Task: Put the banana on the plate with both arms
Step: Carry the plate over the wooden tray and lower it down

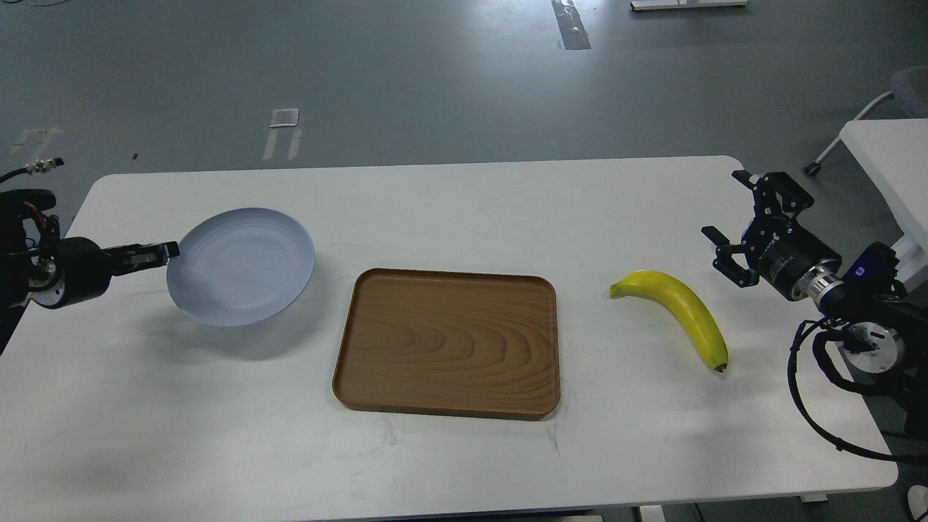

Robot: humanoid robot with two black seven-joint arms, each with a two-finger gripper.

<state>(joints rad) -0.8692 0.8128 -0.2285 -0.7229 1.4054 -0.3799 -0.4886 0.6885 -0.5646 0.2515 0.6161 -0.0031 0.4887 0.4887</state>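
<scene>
Left pincer [168, 251] grips plate [243, 264] rim, fingertips hidden; right pincer [728, 217] gapes.

Left fingers [156, 254] pinch raised plate [243, 267]; banana [681, 312] on table [464, 464].

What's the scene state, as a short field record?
plate: tilted, lifted off the table, rim held by left pincer
banana: flat on table, right of tray, untouched
tray: centre of table, nothing in it
right pincer: open, in the air to the right of banana, holding nothing
task: banana not yet on plate
</scene>
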